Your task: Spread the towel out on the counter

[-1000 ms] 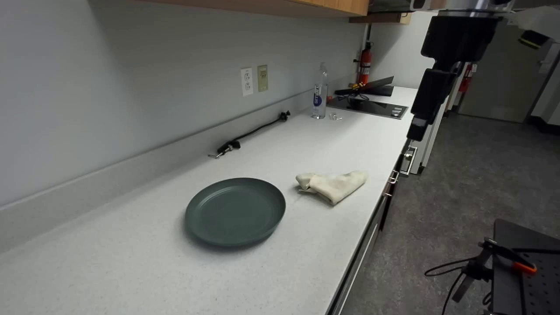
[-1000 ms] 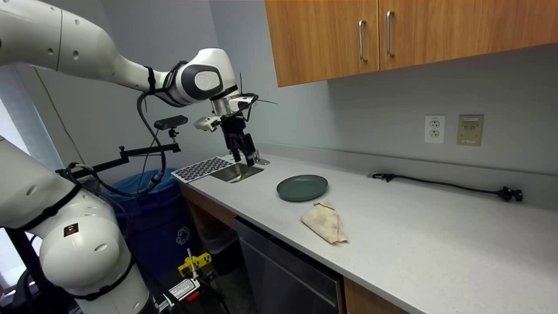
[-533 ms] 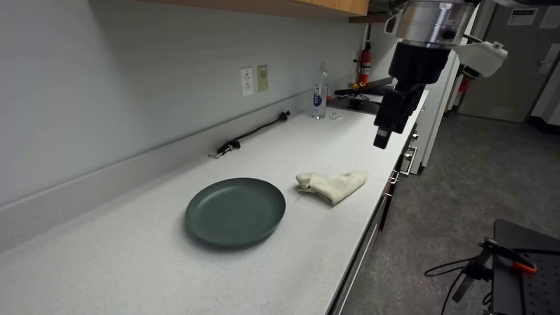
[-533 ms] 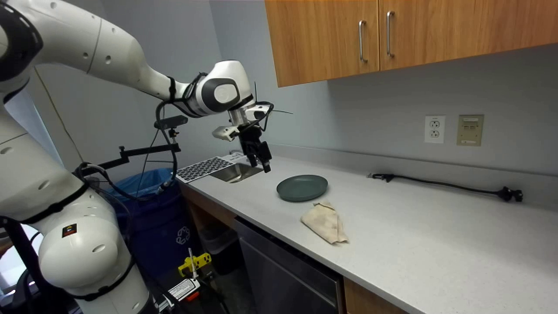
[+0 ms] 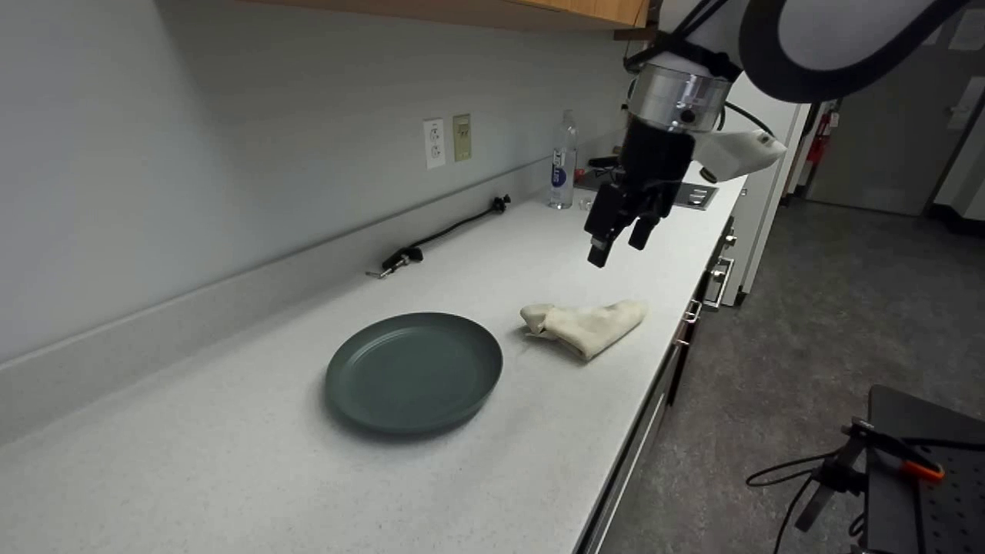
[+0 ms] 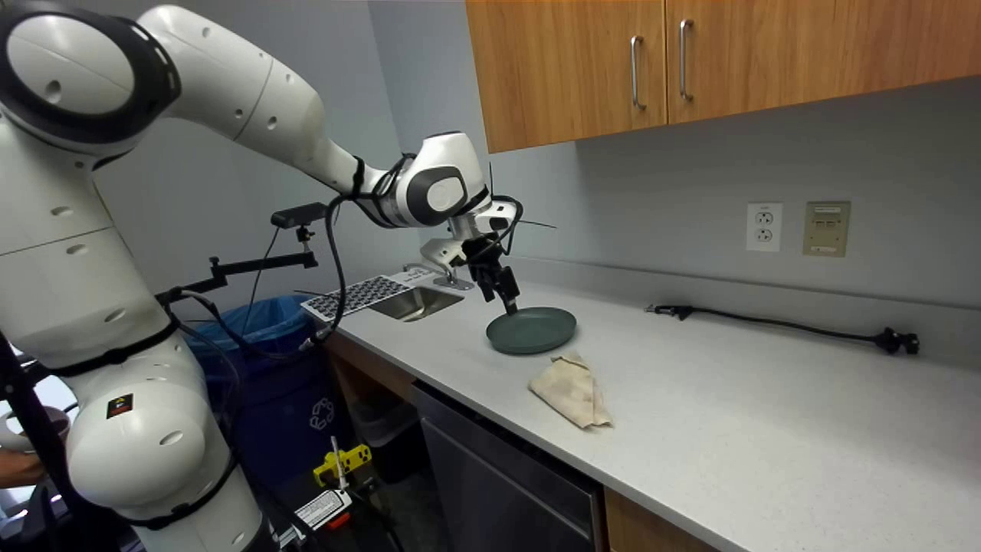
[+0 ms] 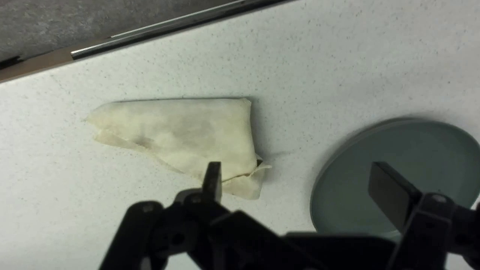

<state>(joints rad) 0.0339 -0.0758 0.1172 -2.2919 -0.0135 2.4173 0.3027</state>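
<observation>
As the single white jointed arm [image 6: 295,107] is bent at a raised elbow and extended over the pale speckled counter [image 6: 766,452], its black two-fingered gripper [image 5: 619,248] is pointed down, slightly tilted, with jaws wide apart and nothing gripped. In an exterior view, a white recycling symbol [image 6: 322,414] is shown on one blue bin [image 6: 283,406] behind the arm. On the counter, apart from the gripper, one folded cream cloth towel [image 7: 180,131] is laid, with one round dark-green plate [image 6: 531,333] just beside it. Farther off, one clear plastic bottle [image 5: 565,142] is stood upright, its label [image 5: 559,171] only partly legible.
</observation>
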